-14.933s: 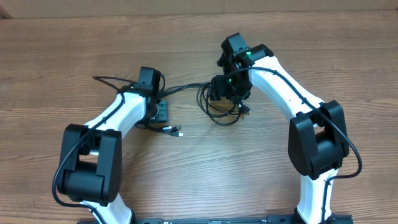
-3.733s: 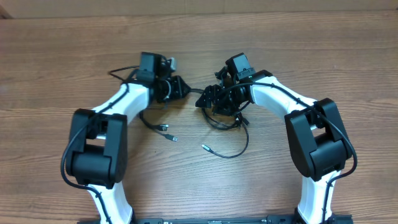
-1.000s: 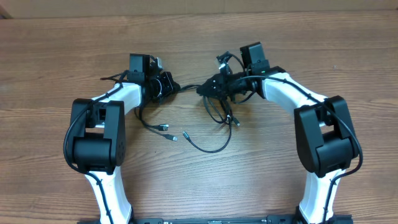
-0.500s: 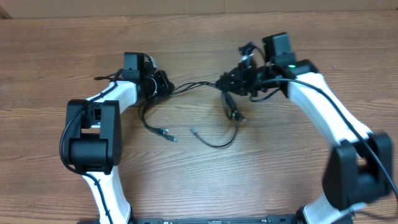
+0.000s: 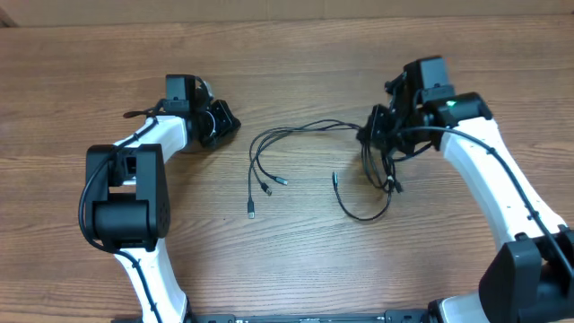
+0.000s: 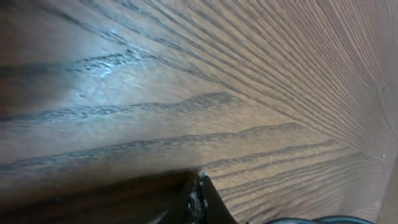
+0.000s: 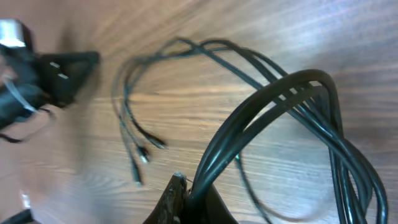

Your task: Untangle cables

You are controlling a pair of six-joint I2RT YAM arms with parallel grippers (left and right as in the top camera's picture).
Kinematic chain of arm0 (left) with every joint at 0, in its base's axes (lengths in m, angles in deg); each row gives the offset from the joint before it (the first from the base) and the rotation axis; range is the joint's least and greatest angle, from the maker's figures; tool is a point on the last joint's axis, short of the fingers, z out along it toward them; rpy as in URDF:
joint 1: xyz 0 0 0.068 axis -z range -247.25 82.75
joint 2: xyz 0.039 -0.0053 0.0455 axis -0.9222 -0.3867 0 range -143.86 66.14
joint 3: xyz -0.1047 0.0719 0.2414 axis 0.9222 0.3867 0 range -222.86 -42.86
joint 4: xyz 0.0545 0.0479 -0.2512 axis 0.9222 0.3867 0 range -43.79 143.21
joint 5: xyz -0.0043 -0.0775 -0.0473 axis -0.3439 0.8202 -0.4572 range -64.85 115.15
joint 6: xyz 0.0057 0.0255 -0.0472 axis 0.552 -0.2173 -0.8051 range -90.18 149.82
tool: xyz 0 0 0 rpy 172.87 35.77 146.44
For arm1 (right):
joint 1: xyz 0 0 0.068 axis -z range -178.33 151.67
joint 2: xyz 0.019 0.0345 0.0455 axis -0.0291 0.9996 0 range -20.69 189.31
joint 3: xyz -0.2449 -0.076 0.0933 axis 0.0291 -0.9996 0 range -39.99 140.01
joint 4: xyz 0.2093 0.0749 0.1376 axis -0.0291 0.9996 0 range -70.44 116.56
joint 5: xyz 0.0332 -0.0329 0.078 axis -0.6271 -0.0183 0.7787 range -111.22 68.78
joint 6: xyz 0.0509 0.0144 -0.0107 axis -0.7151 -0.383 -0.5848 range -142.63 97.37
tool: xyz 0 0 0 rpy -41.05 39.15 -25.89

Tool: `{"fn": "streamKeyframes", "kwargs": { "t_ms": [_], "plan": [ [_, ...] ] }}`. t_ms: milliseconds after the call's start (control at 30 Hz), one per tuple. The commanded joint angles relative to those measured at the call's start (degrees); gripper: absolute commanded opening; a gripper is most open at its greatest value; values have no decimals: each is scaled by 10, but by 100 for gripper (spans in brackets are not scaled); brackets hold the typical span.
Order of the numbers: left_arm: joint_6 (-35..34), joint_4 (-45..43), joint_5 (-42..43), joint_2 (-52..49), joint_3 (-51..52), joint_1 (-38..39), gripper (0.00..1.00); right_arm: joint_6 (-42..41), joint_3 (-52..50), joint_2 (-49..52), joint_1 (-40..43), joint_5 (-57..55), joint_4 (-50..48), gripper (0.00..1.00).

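On the wooden table [image 5: 287,269], black cables [image 7: 283,87] in the closed right gripper [image 7: 185,199]

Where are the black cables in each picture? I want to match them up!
Overhead: the cables spread right of the middle, bunched at the right gripper.
Left wrist: not in it, only bare table.
Right wrist: the cables loop large across the right side, with plug ends at the left.
Shared landmark: the table's wood grain shows in all three.
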Motion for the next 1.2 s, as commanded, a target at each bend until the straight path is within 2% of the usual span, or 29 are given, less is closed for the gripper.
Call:
{"fn": "streamKeyframes", "kwargs": {
  "t_ms": [0,33,100,200,267,333,400,500,700,800,1000,1167],
  "plan": [
    [34,25,39,-25,1,-18,13,4,-26,-1,-12,-19,-24,4],
    [53,27,106,-21,-8,-22,23,4,-33,-1,-15,-8,-36,4],
    [65,26,189,-19,-17,-23,33,5,-38,-1,-20,23,-53,4],
    [65,16,273,-19,-21,-21,49,8,-39,-1,-22,85,-81,4],
    [65,12,295,-19,-21,-12,55,41,-39,-1,-22,179,-114,4],
    [61,10,302,-19,-21,-1,57,72,-39,-1,-22,264,-142,4],
    [14,-7,324,-19,-21,15,60,80,-39,-1,-22,310,-162,4],
    [-73,-46,370,-19,-21,37,62,80,-39,-1,-28,310,-164,4],
    [-130,-82,455,-19,-21,75,79,80,-39,-1,-63,310,-183,4],
    [-157,-89,466,-19,-21,84,82,77,-39,-1,-70,304,-183,4],
    [-162,-111,510,-19,-21,82,83,77,-39,-1,-75,292,-178,4],
    [-90,-180,589,-19,-21,71,82,77,-39,-1,-75,254,-163,4]
  ]
}}
